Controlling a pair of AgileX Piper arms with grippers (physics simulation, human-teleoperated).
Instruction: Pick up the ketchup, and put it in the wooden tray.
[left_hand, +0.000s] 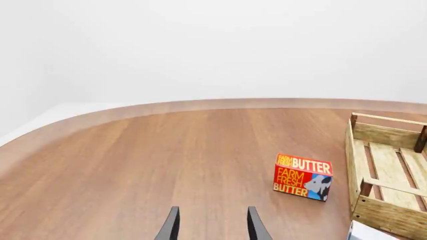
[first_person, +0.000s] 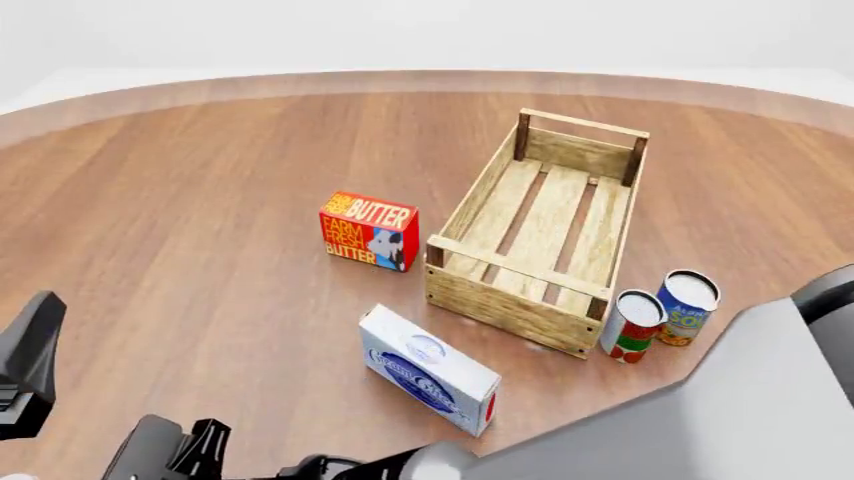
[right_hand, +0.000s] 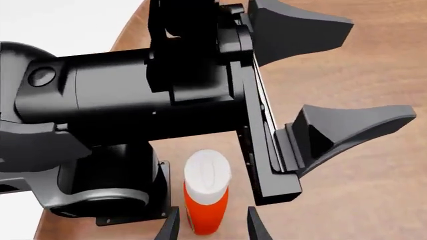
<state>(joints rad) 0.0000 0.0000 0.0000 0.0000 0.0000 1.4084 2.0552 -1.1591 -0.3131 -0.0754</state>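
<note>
The ketchup (right_hand: 207, 197), an orange-red bottle with a white cap, shows only in the right wrist view, standing next to the left arm's base. My right gripper (right_hand: 213, 229) is open, its fingertips either side of the bottle with a gap on each side. The ketchup is hidden in the front view. The wooden tray (first_person: 470, 198) stands right of centre with nothing in it, and its corner shows again (left_hand: 383, 220). My left gripper (left_hand: 213, 227) is open and holds nothing, over bare table short of the butter box.
A red-yellow butter box (first_person: 370, 232) stands left of the tray. A white-blue carton (first_person: 427, 370) lies in front of it. Two cans (first_person: 634, 325) (first_person: 687, 307) stand at the tray's near right corner. The left arm's body (right_hand: 133, 95) crosses the right wrist view above the ketchup.
</note>
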